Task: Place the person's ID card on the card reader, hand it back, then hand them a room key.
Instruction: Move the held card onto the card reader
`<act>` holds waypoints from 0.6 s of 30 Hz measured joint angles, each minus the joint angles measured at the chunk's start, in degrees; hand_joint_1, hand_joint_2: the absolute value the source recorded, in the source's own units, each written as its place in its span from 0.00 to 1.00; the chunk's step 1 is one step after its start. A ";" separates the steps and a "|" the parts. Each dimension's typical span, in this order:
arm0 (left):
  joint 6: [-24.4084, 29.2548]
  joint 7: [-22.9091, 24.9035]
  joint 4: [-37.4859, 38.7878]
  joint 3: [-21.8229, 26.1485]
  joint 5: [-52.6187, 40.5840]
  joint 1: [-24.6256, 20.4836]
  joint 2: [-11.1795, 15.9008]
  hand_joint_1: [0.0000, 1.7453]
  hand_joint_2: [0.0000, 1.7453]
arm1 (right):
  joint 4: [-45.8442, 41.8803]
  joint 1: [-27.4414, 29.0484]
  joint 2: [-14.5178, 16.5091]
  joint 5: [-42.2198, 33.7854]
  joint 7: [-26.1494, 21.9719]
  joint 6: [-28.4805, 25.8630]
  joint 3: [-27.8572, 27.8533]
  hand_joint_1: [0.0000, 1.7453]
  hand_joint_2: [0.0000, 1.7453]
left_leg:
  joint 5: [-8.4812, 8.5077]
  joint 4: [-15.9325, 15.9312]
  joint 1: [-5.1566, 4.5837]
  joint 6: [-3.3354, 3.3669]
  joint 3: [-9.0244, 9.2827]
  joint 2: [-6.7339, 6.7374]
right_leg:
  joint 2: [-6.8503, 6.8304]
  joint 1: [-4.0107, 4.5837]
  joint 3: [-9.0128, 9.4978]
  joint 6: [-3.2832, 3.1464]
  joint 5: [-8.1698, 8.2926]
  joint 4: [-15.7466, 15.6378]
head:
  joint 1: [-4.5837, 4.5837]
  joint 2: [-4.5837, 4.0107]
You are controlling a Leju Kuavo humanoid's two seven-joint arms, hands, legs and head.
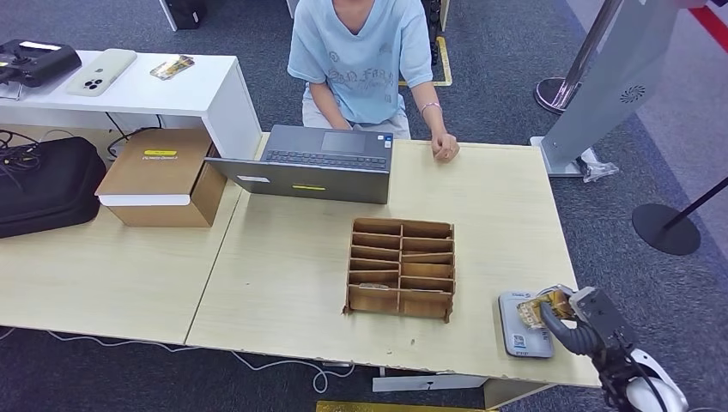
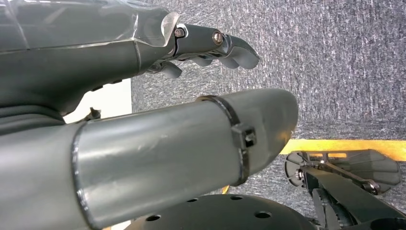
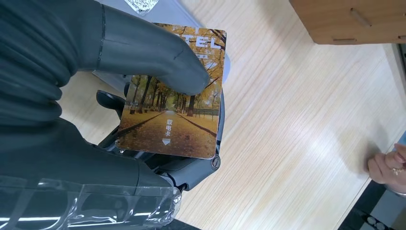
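The robot's right hand [image 1: 562, 311] hangs over the desk's near right corner, pinching a glossy card printed with an autumn avenue of yellow trees [image 3: 174, 103]. The thick grey thumb [image 3: 153, 52] presses on the card's printed face and the darker fingers [image 3: 191, 167] support it from underneath, so the card lies roughly flat in the grip. White letters run along one end of the card, partly covered by the thumb, and a small white arrow sits near the other end. Directly below the hand lies the flat grey card reader [image 1: 519, 330], close to the near edge of the pale wooden desk [image 1: 283, 283]; whether the card touches it I cannot tell.

The left hand [image 2: 210, 48] hangs over grey carpet with nothing in it, its fingers gently curled and apart.

Near the middle of the desk stands a brown cardboard organiser with 2 columns of slots [image 1: 401, 268], with something pale lying in 1 of its near left slots. At the far edge sits an open grey laptop [image 1: 313, 163], its screen facing the person in a light blue T-shirt [image 1: 360, 51] seated behind the desk. That person's fist [image 1: 445, 148] rests on the far edge of the desk, to the right of the laptop, well apart from the robot's hand.
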 joint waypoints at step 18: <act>0.00 0.48 0.00 0.10 -0.02 -0.01 -0.02 0.00 0.00 | 0.97 -1.70 -1.08 9.26 5.75 -8.66 5.21 1.00 1.00 | 0.00 0.00 0.00 0.00 0.02 0.01 | 0.01 0.00 0.01 0.00 0.00 0.00 | 0.01 -0.01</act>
